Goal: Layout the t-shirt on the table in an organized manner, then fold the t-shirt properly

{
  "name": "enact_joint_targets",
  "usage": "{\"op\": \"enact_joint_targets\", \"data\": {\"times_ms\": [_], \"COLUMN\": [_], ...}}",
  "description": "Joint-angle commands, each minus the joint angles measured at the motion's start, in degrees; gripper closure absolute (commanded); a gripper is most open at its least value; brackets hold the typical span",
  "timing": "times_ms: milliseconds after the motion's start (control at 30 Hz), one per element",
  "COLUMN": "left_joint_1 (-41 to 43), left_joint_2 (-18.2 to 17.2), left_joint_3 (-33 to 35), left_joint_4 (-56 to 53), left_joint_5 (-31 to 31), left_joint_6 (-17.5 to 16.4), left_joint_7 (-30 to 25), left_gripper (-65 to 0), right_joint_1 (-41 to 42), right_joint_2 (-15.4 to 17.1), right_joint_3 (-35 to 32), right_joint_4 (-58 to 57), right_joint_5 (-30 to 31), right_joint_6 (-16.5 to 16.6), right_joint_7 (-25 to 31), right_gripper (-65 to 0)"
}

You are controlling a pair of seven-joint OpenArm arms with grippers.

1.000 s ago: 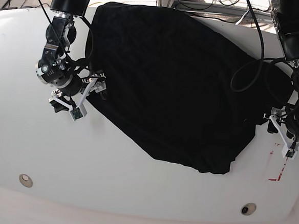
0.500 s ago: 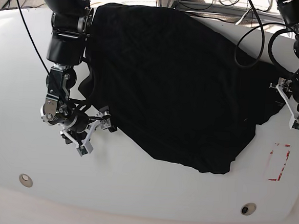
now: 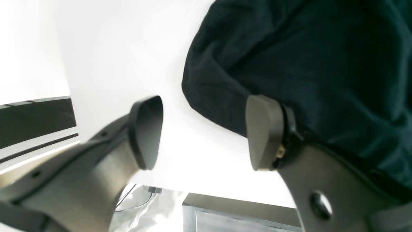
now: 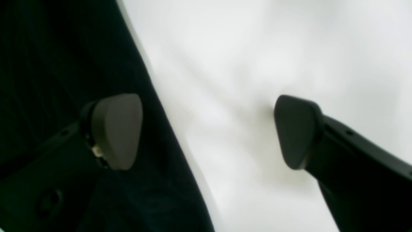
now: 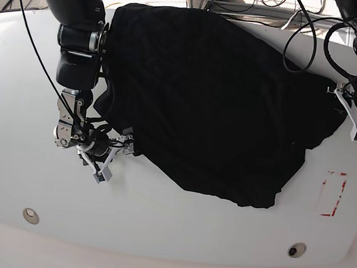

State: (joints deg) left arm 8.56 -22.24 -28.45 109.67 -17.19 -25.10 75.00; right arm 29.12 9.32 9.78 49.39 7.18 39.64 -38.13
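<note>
Base view, left to right: right gripper (image 5: 114, 159) sits low at the near-left hem of the t-shirt (image 5: 211, 99), fingers spread wide with nothing between them. Right wrist view confirms: the cloth edge runs diagonally just inside one pad, bare table (image 4: 257, 64) under the gap and the other pad. So the fabric lies to that gripper's inner side; a small shift toward the shirt should get the hem between the fingers.

T-shirt is a plain black sheet, mostly flat but skewed, long axis diagonal from far-left to near-right, lower corner bunched near the red tape mark (image 5: 332, 194). Not squared up yet.

Left gripper (image 5: 355, 116) is at the shirt's right edge, fingers apart, holding nothing. Left wrist view: a flat corner of cloth reaches from behind one pad into the gap, white table under the rest.

Both arms are close to an edge; I judge the right one nearer to contact.
</note>
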Motion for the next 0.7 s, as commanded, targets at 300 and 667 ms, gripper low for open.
{"op": "enact_joint_targets", "data": {"times_ms": [300,667], "left_joint_1": [-0.95,-0.95], "left_joint_2": [0.57,2.59], "left_joint_3": [-0.08,-0.08], "left_joint_4": [1.06,1.06], "left_joint_5": [-0.26,-0.17], "left_joint_6": [0.09,0.09], "left_joint_7": [-0.85,-0.85], "left_gripper": [-38.8,-38.8], "right_joint_1": [-0.25,-2.27], "right_joint_2": [-3.92,-7.52], "right_joint_3": [0.02,0.02], "right_joint_4": [1.03,2.79], "right_joint_5": [0.78,0.69], "right_joint_6": [0.36,0.36], "right_joint_7": [-0.24,-1.65], "right_gripper": [-62.6,-51.0]}}
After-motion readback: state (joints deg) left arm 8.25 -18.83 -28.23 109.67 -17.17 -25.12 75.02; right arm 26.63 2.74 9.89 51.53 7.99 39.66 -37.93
